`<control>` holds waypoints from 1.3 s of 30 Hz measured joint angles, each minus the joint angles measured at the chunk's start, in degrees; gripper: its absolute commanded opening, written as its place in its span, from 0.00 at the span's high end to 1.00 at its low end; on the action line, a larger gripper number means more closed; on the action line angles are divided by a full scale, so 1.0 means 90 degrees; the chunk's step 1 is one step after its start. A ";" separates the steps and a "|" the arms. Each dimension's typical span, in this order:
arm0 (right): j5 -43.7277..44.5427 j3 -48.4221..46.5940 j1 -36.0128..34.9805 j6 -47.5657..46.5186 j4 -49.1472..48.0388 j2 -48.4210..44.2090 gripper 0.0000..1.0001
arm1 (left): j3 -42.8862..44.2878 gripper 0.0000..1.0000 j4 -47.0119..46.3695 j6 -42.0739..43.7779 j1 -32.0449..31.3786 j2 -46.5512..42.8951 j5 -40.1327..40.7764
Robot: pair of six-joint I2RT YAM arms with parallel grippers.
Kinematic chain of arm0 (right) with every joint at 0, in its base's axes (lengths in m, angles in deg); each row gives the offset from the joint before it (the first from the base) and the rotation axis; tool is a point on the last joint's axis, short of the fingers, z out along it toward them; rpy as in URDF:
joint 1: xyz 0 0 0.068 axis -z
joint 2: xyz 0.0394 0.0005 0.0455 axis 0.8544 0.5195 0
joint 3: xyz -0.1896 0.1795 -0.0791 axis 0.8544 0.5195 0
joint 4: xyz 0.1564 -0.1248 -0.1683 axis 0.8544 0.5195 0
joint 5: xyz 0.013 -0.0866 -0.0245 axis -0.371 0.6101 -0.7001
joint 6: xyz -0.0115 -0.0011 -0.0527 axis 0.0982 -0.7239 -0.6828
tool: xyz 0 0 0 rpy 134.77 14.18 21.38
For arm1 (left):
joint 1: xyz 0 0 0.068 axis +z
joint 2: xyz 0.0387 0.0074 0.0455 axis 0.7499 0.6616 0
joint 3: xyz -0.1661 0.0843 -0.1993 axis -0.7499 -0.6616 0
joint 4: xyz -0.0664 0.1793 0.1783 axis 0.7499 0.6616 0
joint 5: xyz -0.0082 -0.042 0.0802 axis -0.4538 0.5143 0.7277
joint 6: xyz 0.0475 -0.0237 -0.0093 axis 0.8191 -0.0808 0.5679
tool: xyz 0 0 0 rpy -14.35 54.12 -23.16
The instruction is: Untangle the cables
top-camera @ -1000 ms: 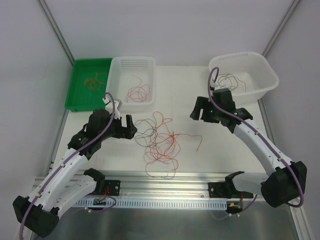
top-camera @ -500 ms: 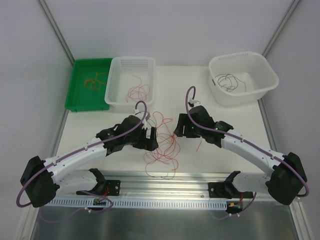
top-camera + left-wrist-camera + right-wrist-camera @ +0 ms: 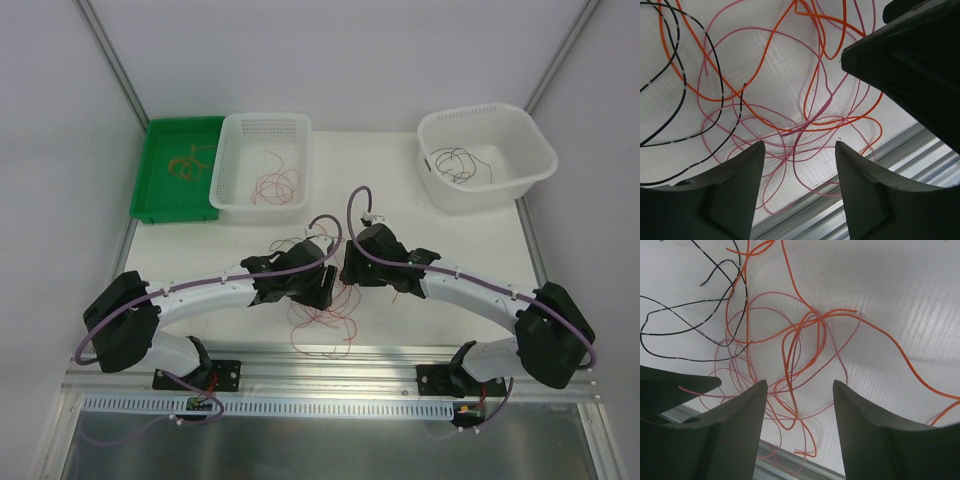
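Cables point(image 3: 322, 318): we list one tangle of hair-thin wires in orange, pink and black. They lie flat in loose, overlapping loops on the white counter point(image 3: 400, 200), near its front edge.

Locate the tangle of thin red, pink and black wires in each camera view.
Top external: tangle of thin red, pink and black wires, lower centre of the white table.
Left wrist: tangle fills upper left through centre.
Right wrist: tangle spans left and centre.
Shared landmark: ribbed metal rail at the table's near edge; bottom right in left wrist, bottom in right.
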 measured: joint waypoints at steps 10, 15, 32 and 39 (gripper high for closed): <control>0.0029 0.0151 -0.0007 0.0129 -0.0359 0.0330 0.54 | 0.0068 1.00 -0.0109 0.0015 -0.0095 0.0265 0.0126; 0.0187 0.0180 -0.0007 0.0160 -0.0362 0.0440 0.74 | 0.0063 1.00 -0.0046 0.0022 -0.0095 -0.0216 0.0287; 0.1362 0.0583 0.1379 -0.0376 0.0872 -0.0899 0.99 | 0.0743 1.00 0.2103 0.0447 0.1846 -0.3553 0.1134; 0.1770 0.0563 0.1921 -0.0661 0.1673 -0.1637 0.86 | 0.2181 1.00 0.2994 0.0865 0.2008 -0.3912 0.1909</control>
